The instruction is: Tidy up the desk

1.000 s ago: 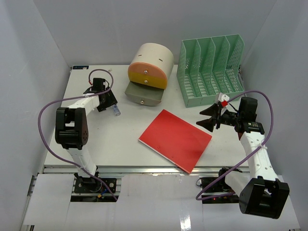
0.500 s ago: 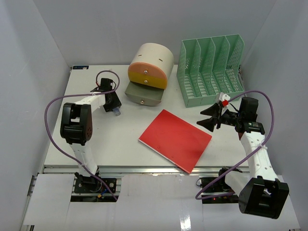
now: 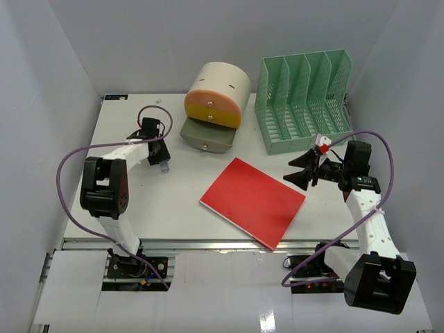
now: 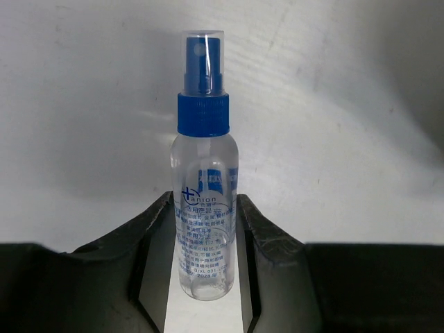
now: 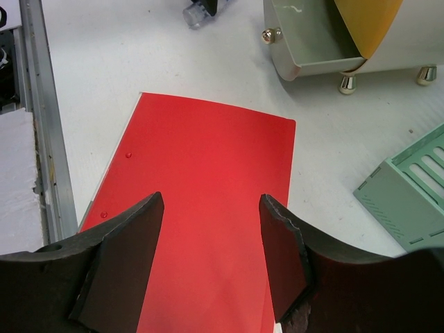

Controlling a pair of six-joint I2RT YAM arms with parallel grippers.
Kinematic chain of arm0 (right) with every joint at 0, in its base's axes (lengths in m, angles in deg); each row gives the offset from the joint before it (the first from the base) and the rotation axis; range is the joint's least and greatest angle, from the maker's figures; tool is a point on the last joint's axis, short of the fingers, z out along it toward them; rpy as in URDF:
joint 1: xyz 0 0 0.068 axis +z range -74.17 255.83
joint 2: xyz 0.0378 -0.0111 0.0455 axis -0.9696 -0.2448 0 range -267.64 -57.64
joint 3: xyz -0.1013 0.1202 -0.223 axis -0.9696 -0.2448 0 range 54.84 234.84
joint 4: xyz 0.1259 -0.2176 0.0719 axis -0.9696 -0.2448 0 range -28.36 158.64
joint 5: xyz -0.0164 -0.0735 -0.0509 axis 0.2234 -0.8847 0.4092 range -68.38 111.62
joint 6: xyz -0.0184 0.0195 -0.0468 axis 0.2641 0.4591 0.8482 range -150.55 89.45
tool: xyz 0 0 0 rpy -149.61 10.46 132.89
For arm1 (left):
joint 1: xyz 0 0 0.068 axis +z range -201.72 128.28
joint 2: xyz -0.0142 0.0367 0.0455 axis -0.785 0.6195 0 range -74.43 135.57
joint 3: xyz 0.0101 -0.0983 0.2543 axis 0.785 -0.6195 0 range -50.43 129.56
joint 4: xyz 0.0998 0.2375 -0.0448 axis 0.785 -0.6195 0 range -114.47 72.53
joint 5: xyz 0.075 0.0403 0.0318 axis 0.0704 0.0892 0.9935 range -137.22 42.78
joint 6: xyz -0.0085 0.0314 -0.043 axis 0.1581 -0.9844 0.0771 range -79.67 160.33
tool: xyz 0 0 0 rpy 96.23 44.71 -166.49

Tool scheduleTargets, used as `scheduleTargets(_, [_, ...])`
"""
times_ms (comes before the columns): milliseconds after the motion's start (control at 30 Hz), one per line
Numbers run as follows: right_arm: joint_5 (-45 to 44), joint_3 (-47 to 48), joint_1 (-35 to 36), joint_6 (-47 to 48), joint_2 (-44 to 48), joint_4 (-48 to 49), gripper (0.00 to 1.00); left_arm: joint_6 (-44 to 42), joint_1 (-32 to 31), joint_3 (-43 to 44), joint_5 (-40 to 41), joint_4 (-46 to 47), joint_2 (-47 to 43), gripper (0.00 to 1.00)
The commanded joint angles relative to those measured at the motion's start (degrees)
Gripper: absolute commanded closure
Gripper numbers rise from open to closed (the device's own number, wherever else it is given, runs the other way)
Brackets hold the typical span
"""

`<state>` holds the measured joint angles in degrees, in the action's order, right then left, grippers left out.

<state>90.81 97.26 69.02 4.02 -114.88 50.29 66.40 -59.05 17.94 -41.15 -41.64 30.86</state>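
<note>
Since the earlier frame the left arm (image 3: 128,147) had swung its wrist in over the spray bottle (image 3: 164,166) and the left jaws had narrowed onto it, while the right arm (image 3: 368,215) had not shifted. In the top view the white counter (image 3: 139,201) spread beneath both arms, with its metal rail (image 3: 208,243) along the near edge. The bottle lay toward the left rear, mostly hidden by the left wrist, with only one end showing. A red folder (image 3: 253,201) lay flat near the middle. A green file rack (image 3: 305,104) stood at the right rear, with a round drawer unit (image 3: 215,104) beside it, its grey bottom drawer pulled out. In the left wrist view the left jaws were clenched against both sides of the clear bottle, whose blue collar and capped nozzle pointed away. Its printed label was too small to read. In the right wrist view the right jaws stood apart and empty above the folder. The frame's edges cut off the drawer unit and the rack, and only a sliver of the bottle showed at the top.
</note>
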Motion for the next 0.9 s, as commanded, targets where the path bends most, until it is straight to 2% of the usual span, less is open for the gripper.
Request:
scheduleTargets(0, [1.24, -0.23, -0.49, -0.82, 0.02, 1.77, 0.36, -9.64, -1.54, -2.89, -3.24, 4.68, -14.15, 0.97])
scheduleTargets(100, [1.30, -0.33, -0.49, -1.01, -0.06, 2.02, 0.36, -14.43, -3.78, -2.05, -4.96, 5.58, -18.50, 0.97])
scheduleTargets(167, [1.30, -0.40, -0.49, -1.08, -0.06, 2.17, 0.36, -13.95, -4.52, -0.30, -8.54, 5.37, -19.40, 0.98])
scheduleTargets(300, [1.04, -0.40, -0.67, -1.09, -0.06, 2.27, 0.36, 0.64, -4.63, 3.12, -14.41, 5.26, -18.23, 0.98])
scheduleTargets(433, [1.04, -0.49, -1.00, -1.16, 0.01, 2.41, 0.36, 19.48, -5.46, 6.14, -16.96, 5.65, -14.53, 0.99])
scheduleTargets(533, [1.12, -0.49, -1.13, -1.17, -0.04, 2.44, 0.36, 34.79, -7.23, 6.87, -19.46, 9.93, -11.56, 0.99])
scheduleTargets(633, [1.12, -0.49, -1.21, -1.15, 0.13, 2.44, 0.36, 42.45, -9.38, 8.68, -20.34, 14.13, -7.64, 0.98])
scheduleTargets(767, [1.27, -0.49, -1.37, -1.12, 0.34, 2.44, 0.36, 47.16, -10.62, 12.33, -21.55, 16.07, -2.46, 0.96])
scheduleTargets(867, [1.42, -0.49, -1.48, -1.17, 0.65, 2.44, 0.36, 49.37, -10.72, 12.65, -21.86, 17.41, 0.33, 0.82])
